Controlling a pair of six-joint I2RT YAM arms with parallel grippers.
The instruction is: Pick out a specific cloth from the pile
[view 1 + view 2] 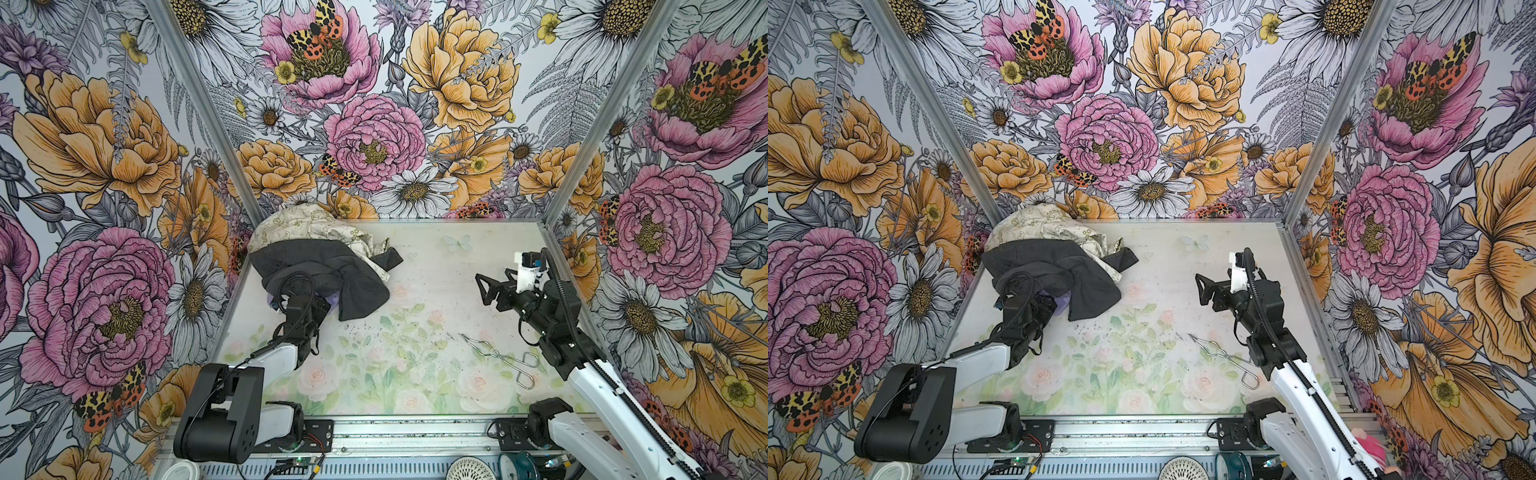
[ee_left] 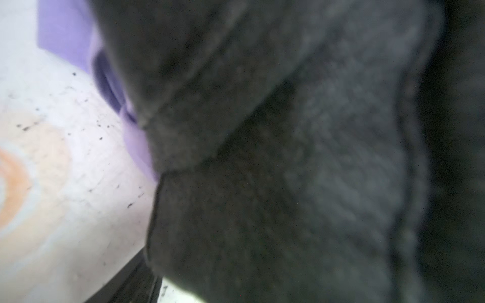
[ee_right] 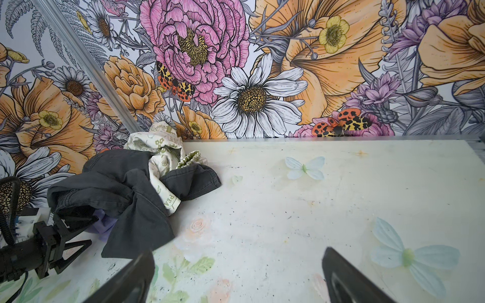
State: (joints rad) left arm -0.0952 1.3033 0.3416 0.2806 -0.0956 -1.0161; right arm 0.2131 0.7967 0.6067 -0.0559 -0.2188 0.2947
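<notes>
The pile lies in the back left corner: a charcoal-black garment draped over a cream patterned cloth. The lavender cloth peeks out from under the dark garment's near edge, also in the left wrist view. My left gripper reaches in at that edge, its jaws apart, one finger under the dark garment. Its other finger is clear of the fabric. My right gripper hovers open and empty over the table's right side.
Metal tongs lie on the floral table mat near the right arm. Flowered walls close in the table at the left, back and right. An aluminium rail runs along the front edge.
</notes>
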